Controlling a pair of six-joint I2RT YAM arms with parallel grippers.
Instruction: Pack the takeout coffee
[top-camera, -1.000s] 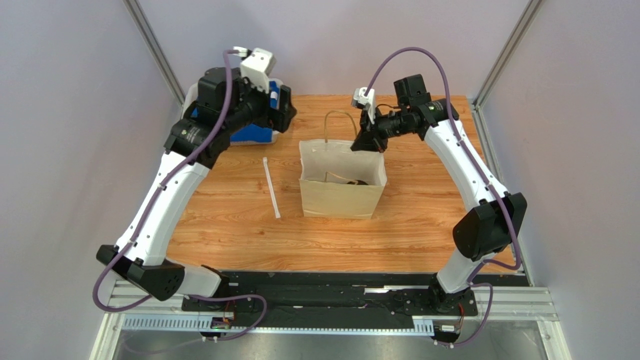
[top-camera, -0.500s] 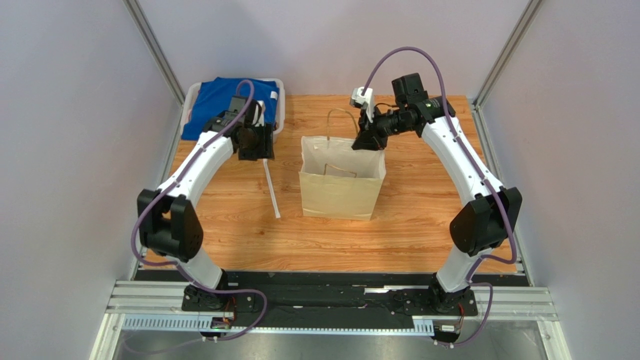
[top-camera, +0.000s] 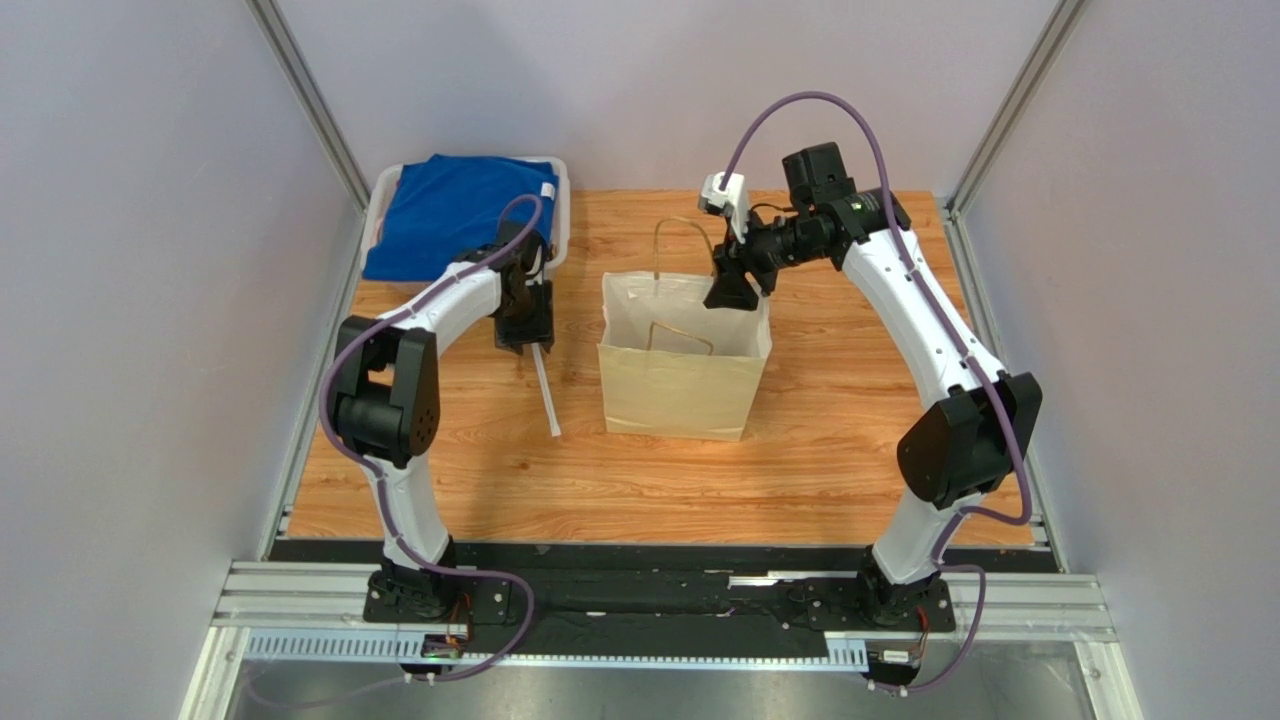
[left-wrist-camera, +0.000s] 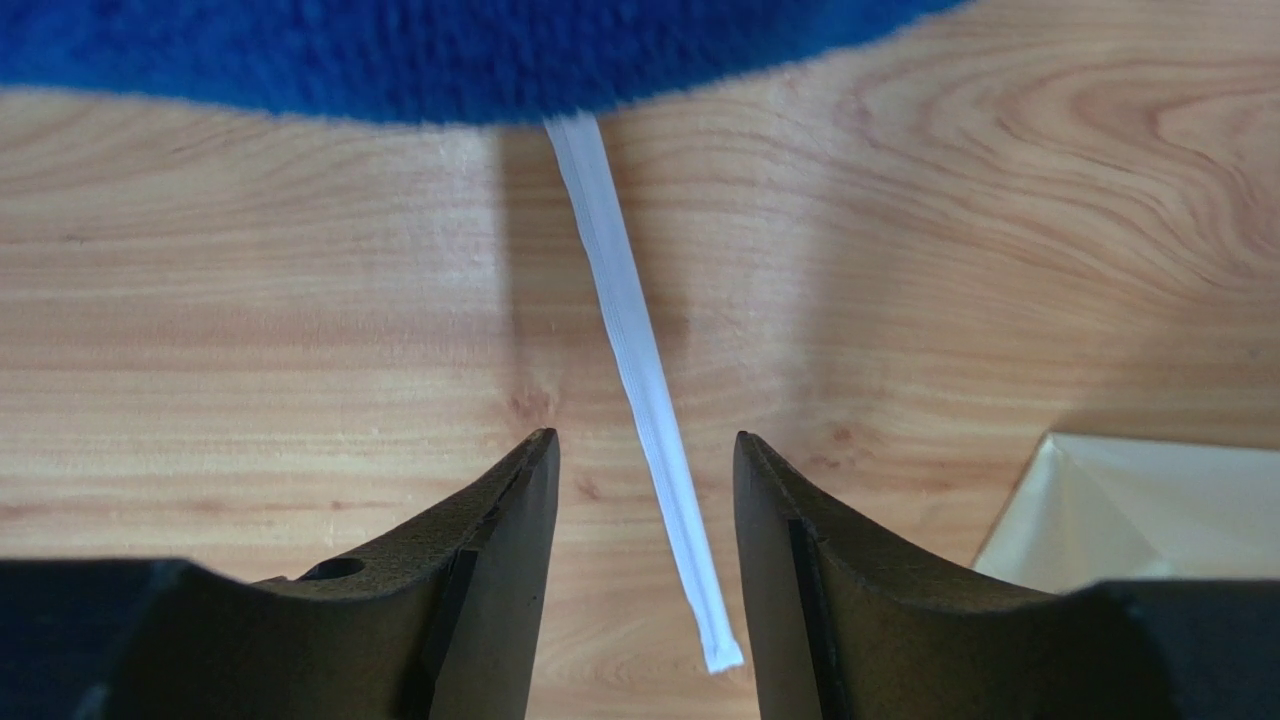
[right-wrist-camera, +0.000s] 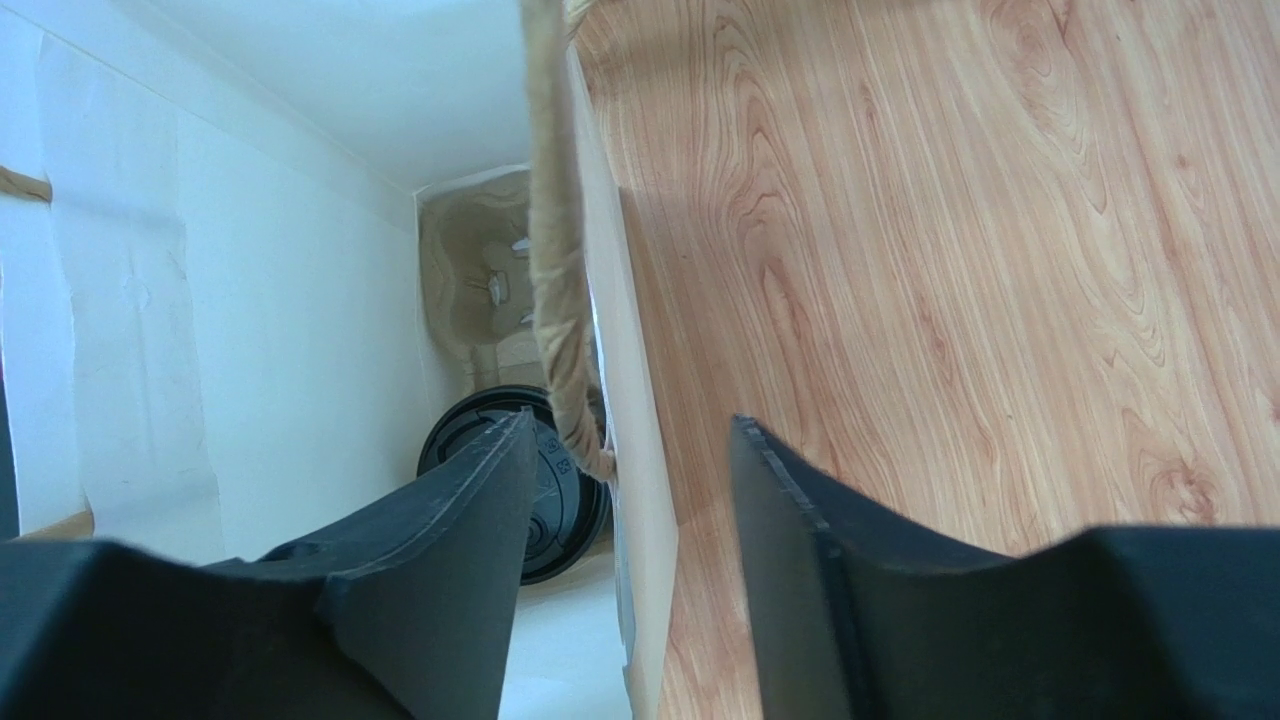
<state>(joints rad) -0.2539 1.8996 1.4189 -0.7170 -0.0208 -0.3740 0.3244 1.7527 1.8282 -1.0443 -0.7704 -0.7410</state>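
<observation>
The left gripper (left-wrist-camera: 643, 438) hung open astride the straw (left-wrist-camera: 631, 345); the right gripper (right-wrist-camera: 628, 420) gaped across the bag's (top-camera: 684, 383) one-o'clock rim, coffee (right-wrist-camera: 568, 522) inside.

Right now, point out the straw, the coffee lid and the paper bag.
straw (left-wrist-camera: 640, 375), left wrist view, mid-length.
coffee lid (right-wrist-camera: 564, 525), right wrist view, right part of its top.
paper bag (top-camera: 684, 393), top external view, near face.

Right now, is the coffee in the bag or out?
In. The right wrist view shows the coffee, black lid showing, down inside the bag.
</observation>
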